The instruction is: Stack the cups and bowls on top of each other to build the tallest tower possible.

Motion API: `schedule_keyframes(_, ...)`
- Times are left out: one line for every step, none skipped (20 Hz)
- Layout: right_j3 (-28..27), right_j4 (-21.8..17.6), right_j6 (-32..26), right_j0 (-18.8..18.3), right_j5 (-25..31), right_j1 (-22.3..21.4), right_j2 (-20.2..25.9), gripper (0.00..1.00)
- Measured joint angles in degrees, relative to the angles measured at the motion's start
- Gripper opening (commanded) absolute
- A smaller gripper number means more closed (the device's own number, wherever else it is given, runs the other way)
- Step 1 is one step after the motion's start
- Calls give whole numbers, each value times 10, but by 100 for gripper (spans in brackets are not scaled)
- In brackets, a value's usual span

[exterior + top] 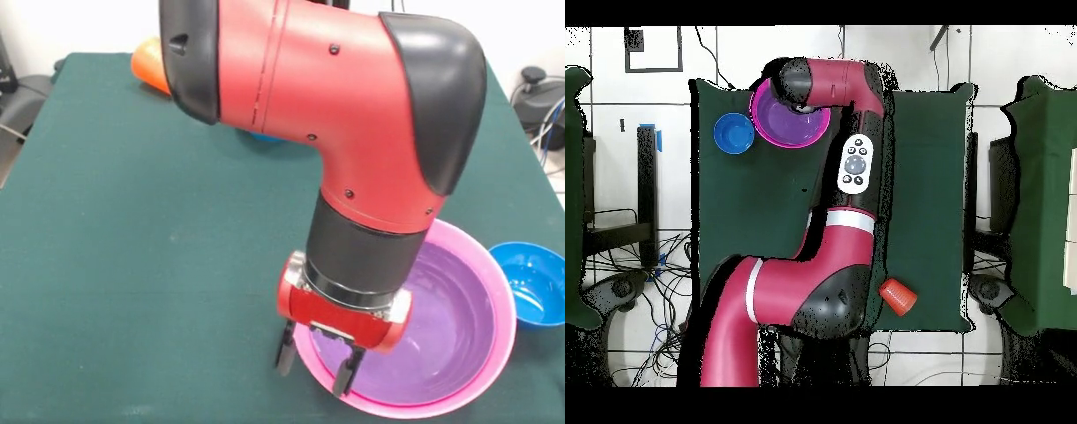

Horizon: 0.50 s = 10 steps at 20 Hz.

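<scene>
The huge pink bowl sits at the table's near right with the shallow purple bowl nested in it. Both also show in the overhead view, the pink bowl around the purple bowl. My gripper is open and low over the pink bowl's left rim. One finger is outside the rim and the other is inside. The medium blue bowl stands alone just right of the pink bowl. The orange ribbed cup lies on its side at the far left. The lime green cup and the other small bowls are out of view.
A sliver of something blue shows behind my arm at the far side, mostly hidden. In the overhead view the blue bowl is beside the pink bowl and the orange cup lies near the robot's base. The arm hides the gripper there.
</scene>
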Motion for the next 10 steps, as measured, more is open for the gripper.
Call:
schedule_keyframes(-1,-2,-16,1,-6,1,0,100)
schedule_keyframes(-3,-2,-36,3,-9,1,0,100)
schedule_keyframes(-5,-2,-55,5,-10,2,0,100)
schedule_keyframes(-6,-2,-64,5,-10,2,0,100)
schedule_keyframes(-7,-2,-75,6,-10,1,0,100)
schedule_keyframes(-8,-2,-96,8,-10,1,0,100)
schedule_keyframes(-8,-2,-101,9,-10,1,0,100)
schedule_keyframes(-8,-2,-105,10,-10,1,0,100)
schedule_keyframes(-8,-2,-110,10,-10,1,0,100)
schedule_keyframes(-9,-1,-115,11,-10,1,0,100)
